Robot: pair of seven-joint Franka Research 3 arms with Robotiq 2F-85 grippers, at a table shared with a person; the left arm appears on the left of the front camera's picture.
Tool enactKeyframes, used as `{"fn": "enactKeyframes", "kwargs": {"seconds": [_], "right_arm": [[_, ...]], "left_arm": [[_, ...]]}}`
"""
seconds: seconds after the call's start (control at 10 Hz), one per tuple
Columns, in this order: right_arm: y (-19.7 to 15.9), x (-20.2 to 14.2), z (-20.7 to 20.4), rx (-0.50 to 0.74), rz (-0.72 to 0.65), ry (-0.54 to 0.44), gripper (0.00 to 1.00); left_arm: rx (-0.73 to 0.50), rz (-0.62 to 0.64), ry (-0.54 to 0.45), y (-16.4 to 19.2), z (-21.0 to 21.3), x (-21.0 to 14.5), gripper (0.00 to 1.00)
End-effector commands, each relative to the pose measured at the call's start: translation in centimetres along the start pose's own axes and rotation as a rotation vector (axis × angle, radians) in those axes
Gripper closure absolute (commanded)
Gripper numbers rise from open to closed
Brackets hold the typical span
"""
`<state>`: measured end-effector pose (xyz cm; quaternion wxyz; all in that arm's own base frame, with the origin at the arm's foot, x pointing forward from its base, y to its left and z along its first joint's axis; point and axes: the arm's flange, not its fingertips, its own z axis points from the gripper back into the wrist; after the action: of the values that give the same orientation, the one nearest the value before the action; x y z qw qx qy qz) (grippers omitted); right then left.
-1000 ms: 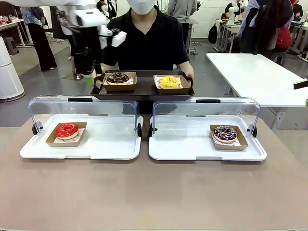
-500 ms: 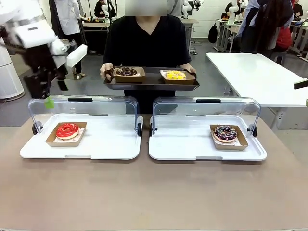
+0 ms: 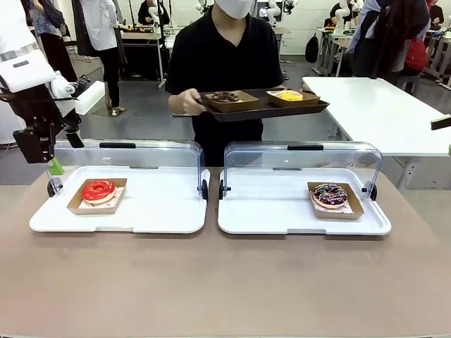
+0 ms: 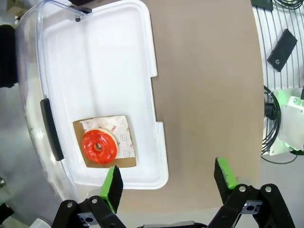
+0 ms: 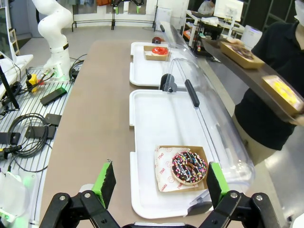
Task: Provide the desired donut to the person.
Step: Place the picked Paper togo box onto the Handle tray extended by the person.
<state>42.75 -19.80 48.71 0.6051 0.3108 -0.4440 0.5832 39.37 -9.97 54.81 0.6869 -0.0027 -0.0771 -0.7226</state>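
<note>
The person [image 3: 224, 49] stands at twelve o'clock, holding a dark tray [image 3: 264, 107] with a chocolate donut [image 3: 225, 97] and a yellow one [image 3: 290, 95], apparently already served. On the worktop [image 3: 225, 282], the red donut [image 3: 99, 191] at nine o'clock and the sprinkled donut [image 3: 329, 195] at three sit in open cases for easy reach. The left tool [image 4: 167, 183] hangs spread and empty above the red donut; the right tool [image 5: 158, 183] likewise gapes empty.
</note>
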Motion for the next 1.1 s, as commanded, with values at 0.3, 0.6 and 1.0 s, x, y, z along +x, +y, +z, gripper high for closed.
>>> {"fn": "enactKeyframes", "kwargs": {"seconds": [0.3, 0.6, 1.0], "right_arm": [[0.2, -0.1, 0.1, 0.013, 0.019, 0.0, 0.0], [0.2, -0.1, 0.1, 0.013, 0.019, 0.0, 0.0], [0.2, -0.1, 0.1, 0.013, 0.019, 0.0, 0.0]], "left_arm": [[0.004, -0.006, 0.005, -0.1, 0.1, 0.4, 0.0], [0.004, -0.006, 0.005, -0.1, 0.1, 0.4, 0.0], [0.03, 0.079, -0.362, 3.5, -0.2, -9.2, 0.0]]}}
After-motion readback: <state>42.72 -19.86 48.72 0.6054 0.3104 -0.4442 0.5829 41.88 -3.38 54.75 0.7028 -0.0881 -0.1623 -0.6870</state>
